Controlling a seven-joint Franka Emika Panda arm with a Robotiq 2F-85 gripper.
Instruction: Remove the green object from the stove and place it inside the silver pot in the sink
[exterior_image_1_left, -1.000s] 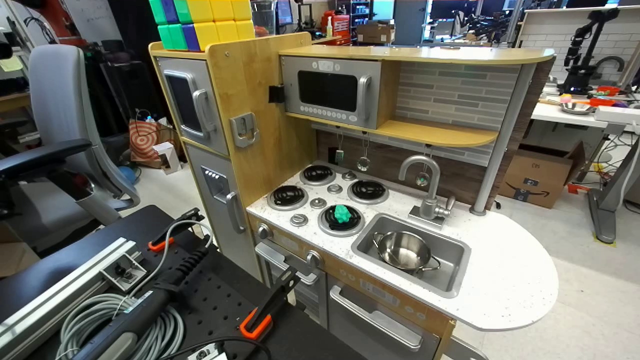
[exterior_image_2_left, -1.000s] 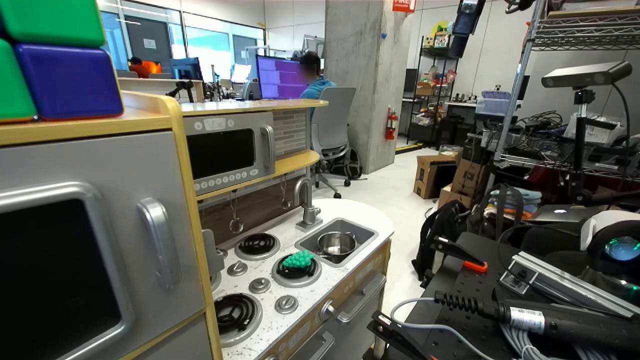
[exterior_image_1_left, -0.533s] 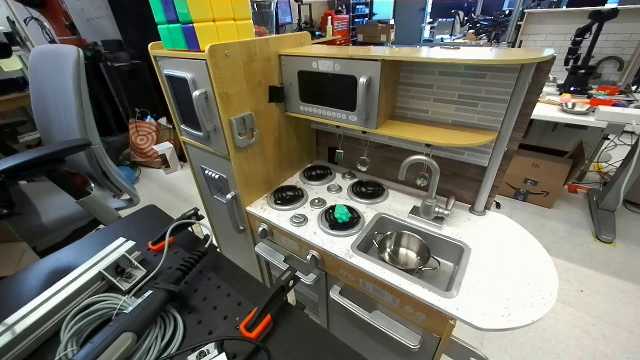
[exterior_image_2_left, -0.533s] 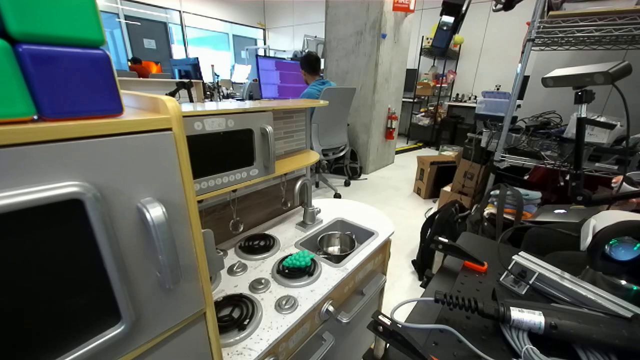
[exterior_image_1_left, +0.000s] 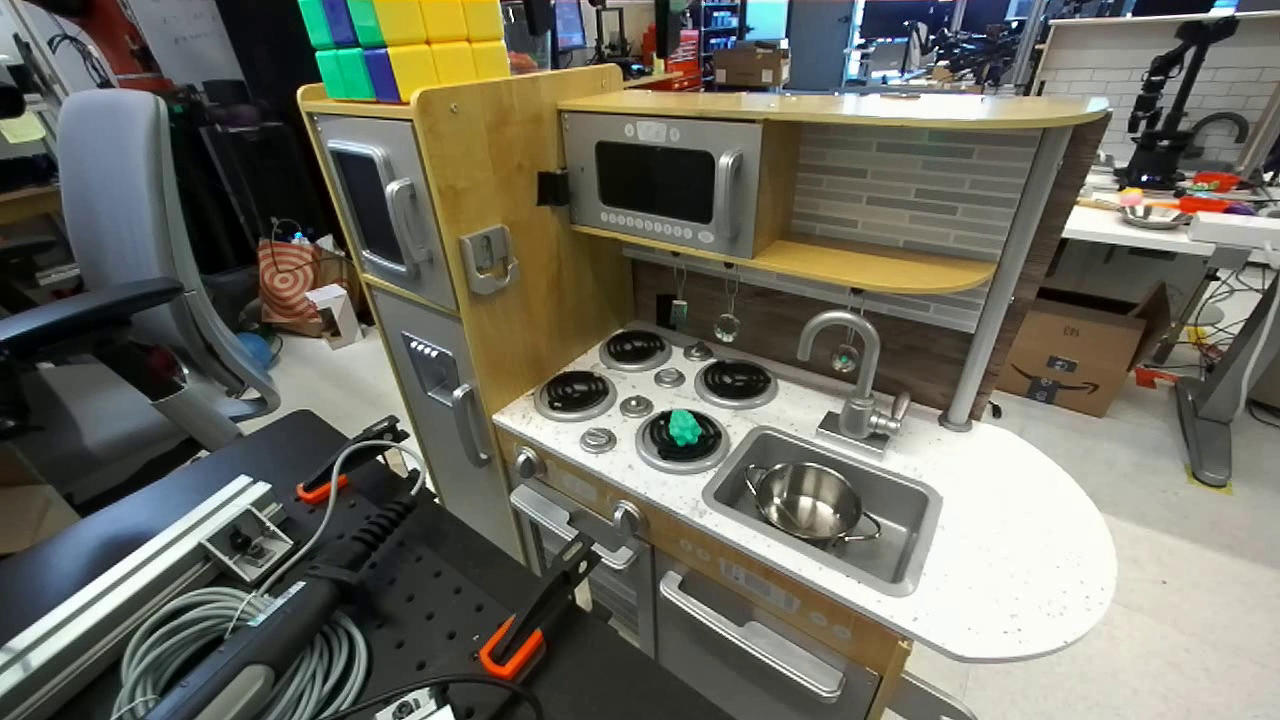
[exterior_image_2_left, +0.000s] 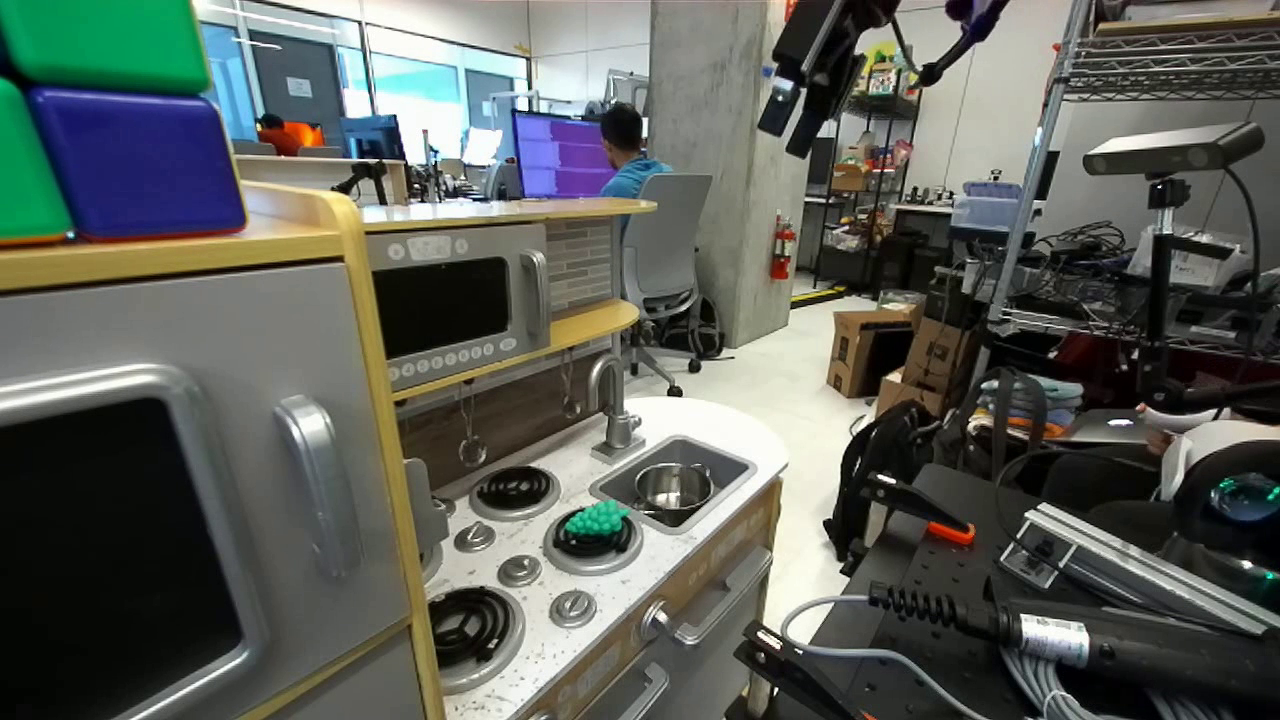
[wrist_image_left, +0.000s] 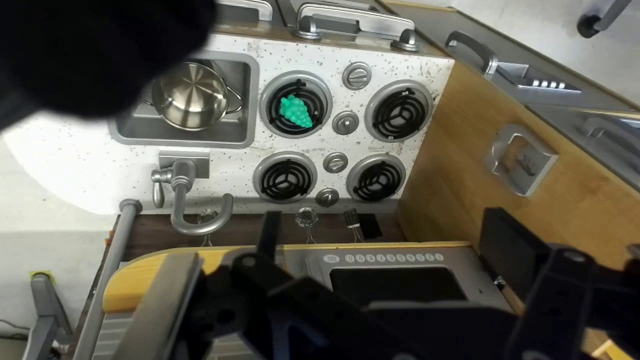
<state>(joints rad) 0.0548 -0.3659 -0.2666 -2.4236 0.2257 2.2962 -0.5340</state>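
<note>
Green, grape-like, the object (exterior_image_2_left: 597, 519) lay on the stove (exterior_image_2_left: 517, 537) in an exterior view, the silver pot (exterior_image_2_left: 675, 487) in the sink (exterior_image_2_left: 728, 475); the claw (exterior_image_2_left: 786, 140) hung high. Approach seemed in hand; the next move called for descent and grip. In the wrist view the claw stood wide, empty; digits lined the microwave (wrist_image_left: 400, 277). In an exterior view a cardboard box (exterior_image_1_left: 1080, 350) bore an arrow.
</note>
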